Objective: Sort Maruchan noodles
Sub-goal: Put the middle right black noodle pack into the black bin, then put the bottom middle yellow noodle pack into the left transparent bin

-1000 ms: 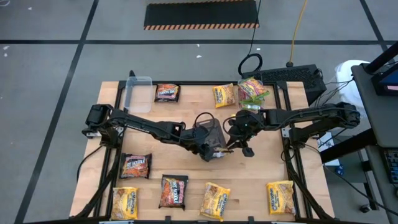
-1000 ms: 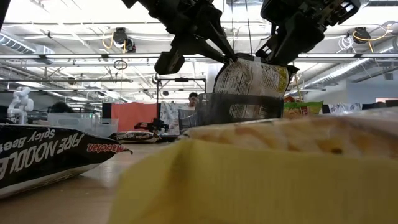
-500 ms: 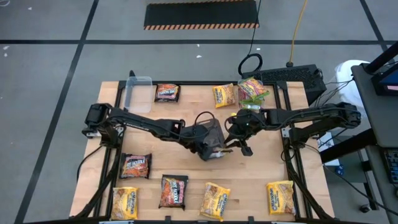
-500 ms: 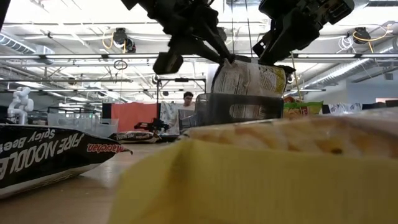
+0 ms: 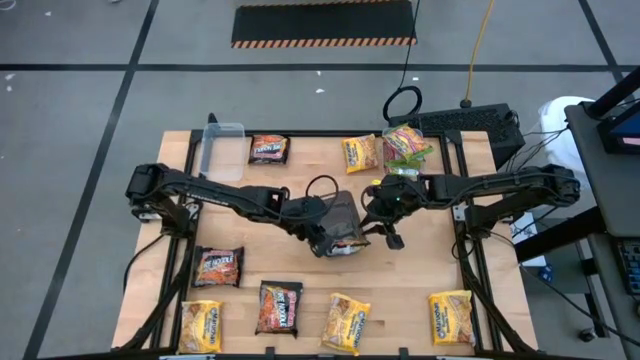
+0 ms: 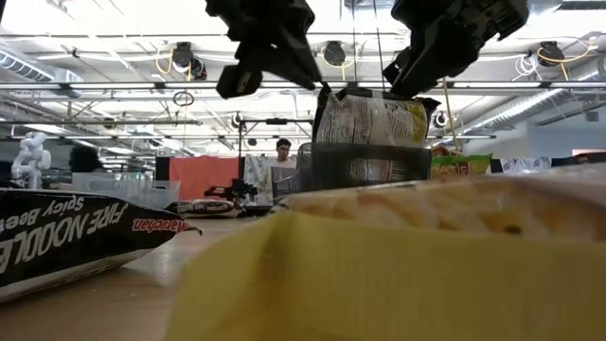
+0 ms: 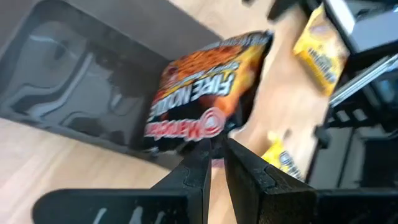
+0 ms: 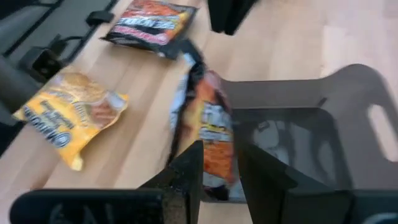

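A dark and orange Maruchan noodle packet (image 6: pixel 369 133) stands upright over the dark grey tray (image 5: pixel 335 212) at the table's middle. My left gripper (image 7: pixel 216 144) reaches in from the left and is nearly shut just off the packet's upper corner. My right gripper (image 8: pixel 221 155) comes from the right and is open. Its fingers stand on either side of the packet's (image 8: pixel 214 134) other upper corner. I cannot tell whether they touch it. The packet's lower part is hidden behind the tray wall (image 6: pixel 360 161). My left gripper has let go of the packet's sealed edge (image 7: pixel 208 138), its two fingers just clear of the upper corner (image 6: pixel 327 92). The fingers slant down from the table's left. The packet stands upright below them, its lower part inside the tray.
Dark packets lie at the far side (image 5: pixel 268 148) and near left (image 5: pixel 218 265) (image 5: pixel 279 305). Yellow packets lie along the near edge (image 5: pixel 201 325) (image 5: pixel 345 322) (image 5: pixel 450 318) and at the far side (image 5: pixel 360 152). A clear tub (image 5: pixel 222 148) is far left; another with packets (image 5: pixel 405 142) is far right.
My left gripper has drawn a little toward the table's left and up, rolling as it went, and has left the packet in the tray. The packet's top has shifted away from my right gripper, which has kept its place.
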Motion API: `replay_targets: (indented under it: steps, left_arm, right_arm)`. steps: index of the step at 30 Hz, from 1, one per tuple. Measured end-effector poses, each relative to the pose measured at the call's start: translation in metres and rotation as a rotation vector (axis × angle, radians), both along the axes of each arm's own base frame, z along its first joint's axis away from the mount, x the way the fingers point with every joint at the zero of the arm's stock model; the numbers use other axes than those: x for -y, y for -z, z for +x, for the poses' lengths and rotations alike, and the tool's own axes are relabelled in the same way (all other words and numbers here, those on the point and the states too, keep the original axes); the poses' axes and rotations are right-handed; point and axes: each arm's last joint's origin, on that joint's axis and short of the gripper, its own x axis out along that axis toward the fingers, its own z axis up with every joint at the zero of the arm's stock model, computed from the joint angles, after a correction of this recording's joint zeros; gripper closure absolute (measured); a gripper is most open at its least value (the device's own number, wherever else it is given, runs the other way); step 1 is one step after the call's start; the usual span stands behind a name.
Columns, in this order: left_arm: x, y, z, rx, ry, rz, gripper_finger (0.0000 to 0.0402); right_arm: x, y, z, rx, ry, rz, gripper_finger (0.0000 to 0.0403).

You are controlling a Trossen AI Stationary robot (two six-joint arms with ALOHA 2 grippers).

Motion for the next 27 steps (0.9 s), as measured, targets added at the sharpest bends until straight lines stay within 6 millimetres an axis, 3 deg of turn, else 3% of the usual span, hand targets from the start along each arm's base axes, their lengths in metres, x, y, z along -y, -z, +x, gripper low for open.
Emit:
replay_targets:
  steps: [6,17,22,27]
  left_arm:
    - [-0.009,0.004,-0.004,-0.055,0.02,0.078,0.0353]
    - [-0.041,0.012,-0.013,-0.184,-0.023,0.23,0.0353]
    - [-0.05,0.02,-0.031,-0.386,-0.005,0.236,0.0353]
    - [-0.044,0.025,-0.051,-0.586,0.13,0.158,0.0353]
  right_arm:
    - [0.009,0.001,0.0,-0.012,0.116,-0.053,0.031]
    - [0.011,-0.005,-0.004,0.009,0.13,-0.052,0.031]
    - [0.013,-0.021,-0.014,0.082,0.145,-0.053,0.031]
    - [0.018,-0.044,-0.034,0.184,0.206,-0.015,0.031]
